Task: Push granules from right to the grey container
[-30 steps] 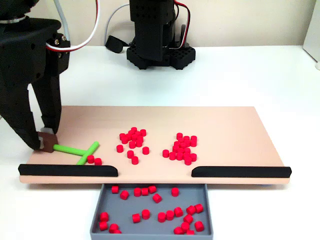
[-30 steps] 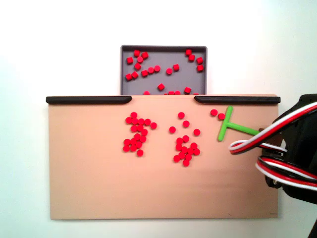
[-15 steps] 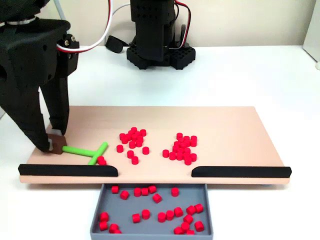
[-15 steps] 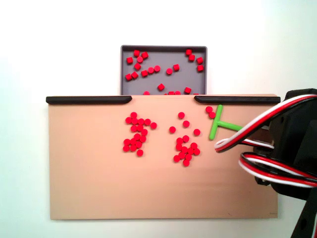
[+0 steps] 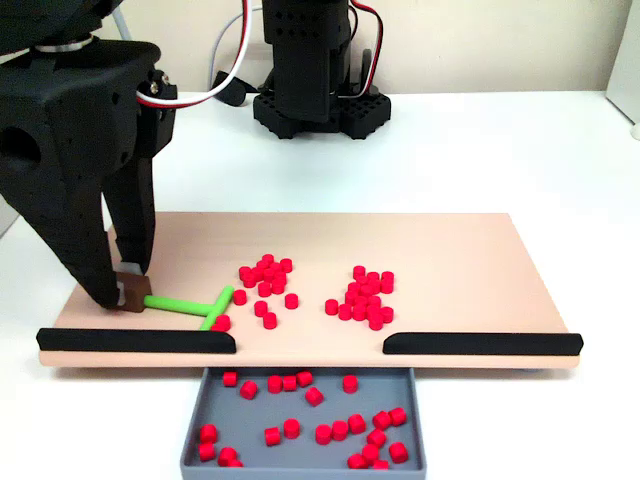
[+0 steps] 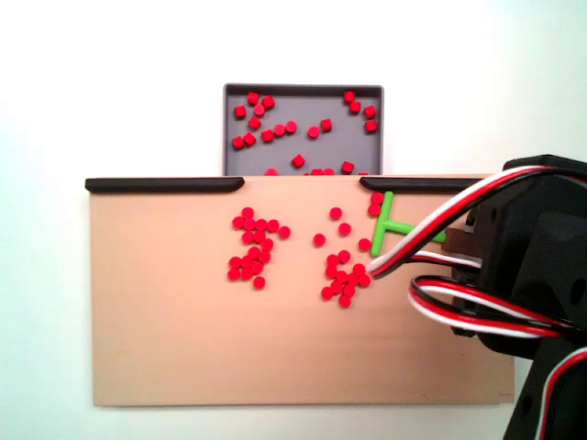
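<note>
The granules [image 5: 267, 285] lie in two loose clusters on the tan board [image 5: 450, 260], one nearer the middle and one [image 5: 367, 297] further right in the fixed view from the front. From above, the same clusters [image 6: 254, 247] sit below the gap between the two black rail strips [image 6: 165, 184]. A couple of stray granules [image 5: 221, 322] touch the crossbar of the green pusher tool [image 5: 195, 305], just beside the inner end of the left rail in the front view; in the fixed view from above they [image 6: 376, 203] sit by the end of the right rail. More granules [image 5: 320, 410] lie scattered inside the grey container [image 5: 195, 420], which sits against the board's railed edge, under the gap.

The gripper [image 5: 126, 290] stands at the far end of the tool's stem, well apart from both clusters, its fingers closed on the brown block at the stem's end. From above, the arm's black body and red, white and black cables [image 6: 477, 302] cover the gripper.
</note>
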Controlling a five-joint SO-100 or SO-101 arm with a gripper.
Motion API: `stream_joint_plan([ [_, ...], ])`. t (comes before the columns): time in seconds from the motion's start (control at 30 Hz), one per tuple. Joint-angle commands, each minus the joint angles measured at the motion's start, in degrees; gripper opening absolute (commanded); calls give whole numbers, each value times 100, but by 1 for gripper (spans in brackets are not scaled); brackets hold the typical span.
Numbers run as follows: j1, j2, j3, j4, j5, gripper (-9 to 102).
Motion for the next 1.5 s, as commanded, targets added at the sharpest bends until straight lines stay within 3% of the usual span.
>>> stream_joint_plan([
  [0.0,-62,167,-105,18,-3032,0],
  [0.5,-237,202,-105,26,-2786,0],
  [1.47,-387,299,-105,18,-923,0],
])
